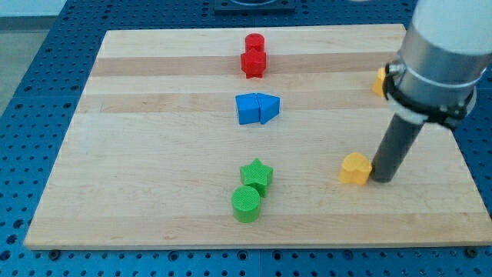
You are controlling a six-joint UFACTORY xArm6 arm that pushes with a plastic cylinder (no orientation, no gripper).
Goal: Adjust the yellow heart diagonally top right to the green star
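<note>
The yellow heart [355,168] lies on the wooden board [154,154] at the view's lower right. The green star [257,175] lies left of it, near the board's lower middle, touching a green cylinder [247,205] just below it. My tip [381,179] stands on the board right beside the yellow heart's right side, touching or nearly touching it. The rod rises from there to the arm's grey body at the view's top right.
Two red blocks [253,56] sit together near the top middle. A blue cube [248,109] and a blue wedge-like block [268,108] touch in the middle. Another yellow block [380,80] is partly hidden behind the arm at the right.
</note>
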